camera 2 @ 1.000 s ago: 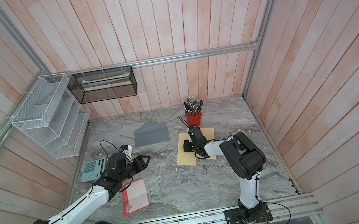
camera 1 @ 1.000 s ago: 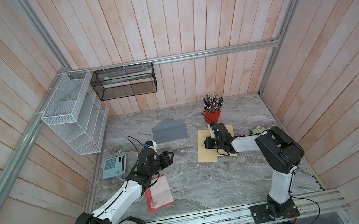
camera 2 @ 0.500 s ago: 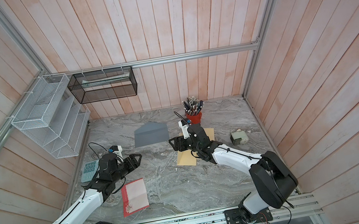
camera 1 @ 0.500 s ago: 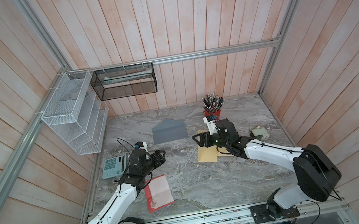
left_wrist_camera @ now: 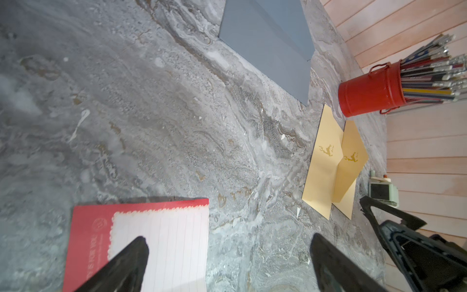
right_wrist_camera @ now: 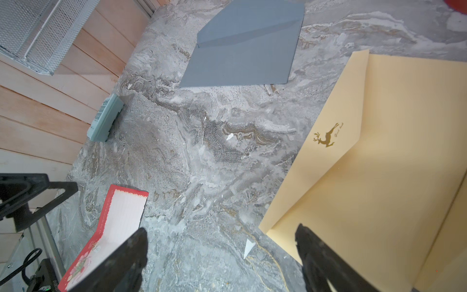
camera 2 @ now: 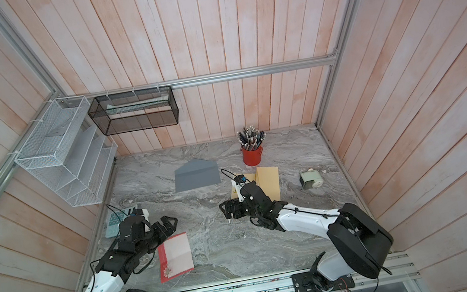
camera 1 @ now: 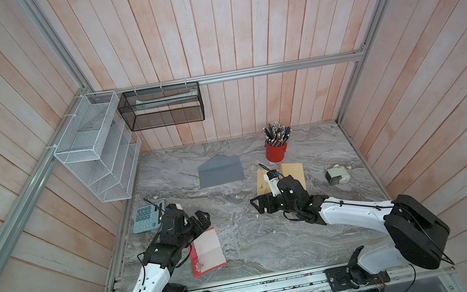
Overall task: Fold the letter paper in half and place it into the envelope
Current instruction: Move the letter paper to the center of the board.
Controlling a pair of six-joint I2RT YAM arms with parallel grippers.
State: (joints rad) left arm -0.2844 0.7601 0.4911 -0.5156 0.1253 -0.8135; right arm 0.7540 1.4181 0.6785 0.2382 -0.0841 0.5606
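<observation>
The letter paper [camera 1: 207, 251] [camera 2: 176, 255], lined white with a red border, lies open and slightly curled at the table's front left. My left gripper [camera 1: 202, 217] [left_wrist_camera: 228, 239] hovers open just behind it, one finger over the paper's edge [left_wrist_camera: 161, 242] in the left wrist view. A grey envelope [camera 1: 220, 171] [right_wrist_camera: 242, 50] lies flat at the back. Two overlapping tan envelopes [camera 1: 292, 172] [right_wrist_camera: 379, 164] with gold deer marks lie right of centre. My right gripper [camera 1: 256, 208] [right_wrist_camera: 221, 230] stands open over bare table just left of them, holding nothing.
A red cup of pencils [camera 1: 276, 151] stands behind the tan envelopes. A green calculator [camera 1: 146, 217] lies at the left edge, a pale sharpener [camera 1: 337, 174] at the right. A white wire rack [camera 1: 96, 152] and a black mesh basket [camera 1: 162, 107] hang on the walls.
My right gripper has come off the tan envelope, swung forward and left, and opened. My left gripper has opened wider and drawn back slightly.
</observation>
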